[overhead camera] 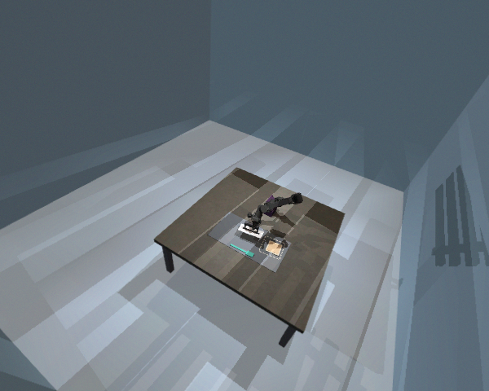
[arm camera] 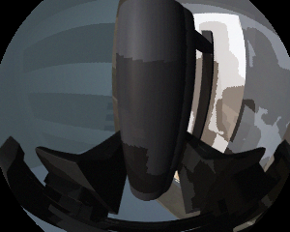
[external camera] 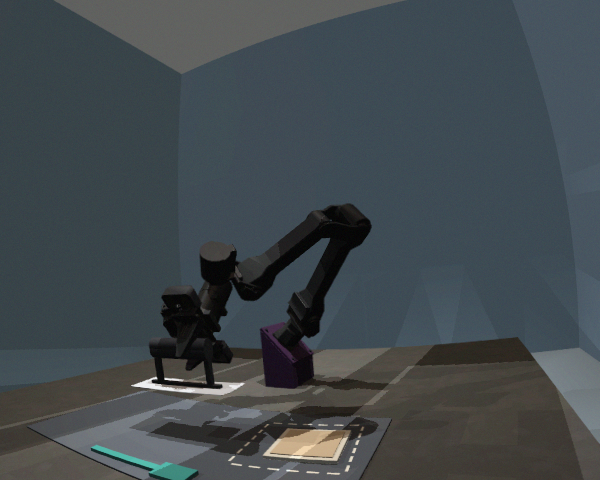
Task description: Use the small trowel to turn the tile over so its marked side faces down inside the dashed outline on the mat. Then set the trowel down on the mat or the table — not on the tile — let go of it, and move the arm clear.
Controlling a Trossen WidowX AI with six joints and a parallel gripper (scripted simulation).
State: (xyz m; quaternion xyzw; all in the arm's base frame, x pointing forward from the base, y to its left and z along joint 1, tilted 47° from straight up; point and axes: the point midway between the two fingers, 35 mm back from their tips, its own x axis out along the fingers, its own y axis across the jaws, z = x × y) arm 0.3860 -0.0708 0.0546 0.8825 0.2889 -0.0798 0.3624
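Observation:
My gripper (external camera: 187, 348) (arm camera: 153, 128) is shut on the dark, rounded handle of the trowel. The trowel's pale flat blade (external camera: 233, 388) (arm camera: 232, 45) hangs below the handle on two posts and a dark bar, held above the surface with its shadow apart on the mat. The square tile (overhead camera: 274, 248) (external camera: 310, 443) lies flat, plain tan face with a cream rim up, inside the dashed outline (external camera: 347, 467) on the grey mat (overhead camera: 223, 225) (external camera: 93, 421). Its underside is hidden. The trowel and tile are apart.
A teal flat-ended tool (overhead camera: 249, 254) (external camera: 173, 471) lies on the mat's front part, left of the outline in the exterior view. The arm's purple base block (external camera: 279, 361) stands on the table (overhead camera: 202, 218) behind the mat.

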